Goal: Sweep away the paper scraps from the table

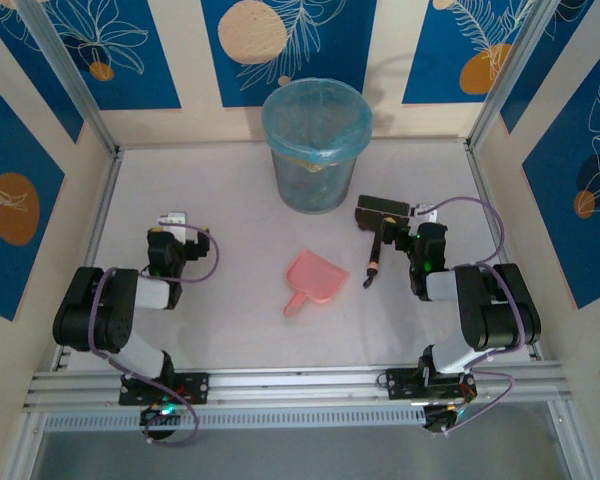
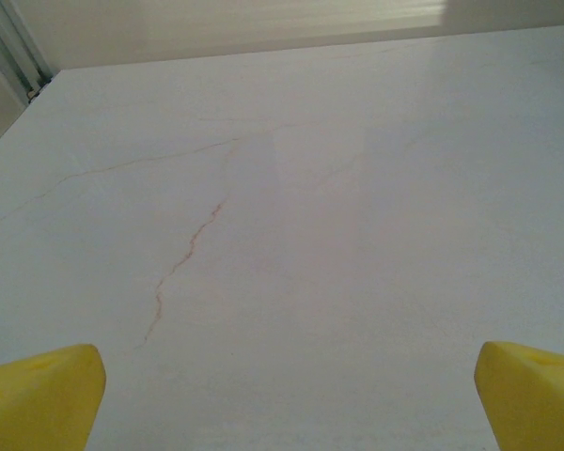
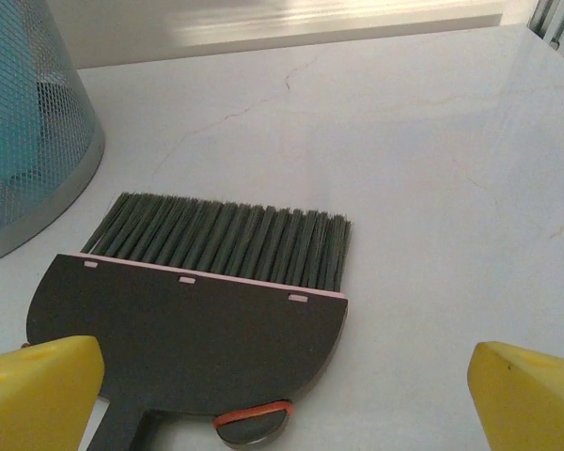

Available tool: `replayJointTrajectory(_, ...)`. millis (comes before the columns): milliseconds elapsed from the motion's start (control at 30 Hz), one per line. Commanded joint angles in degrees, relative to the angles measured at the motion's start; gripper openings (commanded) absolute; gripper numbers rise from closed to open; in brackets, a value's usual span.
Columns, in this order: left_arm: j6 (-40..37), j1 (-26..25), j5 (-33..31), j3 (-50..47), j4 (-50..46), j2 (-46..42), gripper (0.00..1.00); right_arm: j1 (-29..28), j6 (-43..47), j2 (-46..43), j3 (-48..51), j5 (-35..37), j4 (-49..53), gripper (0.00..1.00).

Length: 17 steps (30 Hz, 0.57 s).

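Note:
The paper scraps are out of view; none shows on the pale table [image 1: 230, 180]. A pink dustpan [image 1: 315, 277] lies mid-table with its handle toward the near edge. To its right a dark brush [image 1: 381, 225] lies flat, bristles toward the far wall. My right gripper [image 1: 423, 216] sits just right of the brush head. In the right wrist view this gripper [image 3: 287, 395] is open, and the brush head [image 3: 197, 329] lies just ahead of its left yellow fingertip [image 3: 38, 390]. My left gripper [image 1: 172, 222] stands open over bare table [image 2: 357, 188], nothing between its yellow fingertips [image 2: 38, 395].
A blue mesh bin [image 1: 314, 145] with a plastic liner stands at the back centre; its wall [image 3: 28, 141] rises at the left of the right wrist view. Aluminium rails and patterned walls enclose the table on three sides.

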<state>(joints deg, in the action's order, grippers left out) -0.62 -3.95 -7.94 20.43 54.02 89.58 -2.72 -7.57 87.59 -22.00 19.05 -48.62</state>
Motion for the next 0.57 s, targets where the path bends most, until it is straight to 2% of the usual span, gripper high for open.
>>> replayJointTrajectory(0,-1.0,-0.5,-0.2,0.3,0.7,-0.2,1.0,0.0,-0.5,-0.2,-0.5,0.1,-0.5,0.99)
replayJointTrajectory(533,-1.5,-0.5,1.2,0.7,0.0,-0.2,1.0,-0.3,-0.3,-0.2,-0.3,0.4,-0.7,0.99)
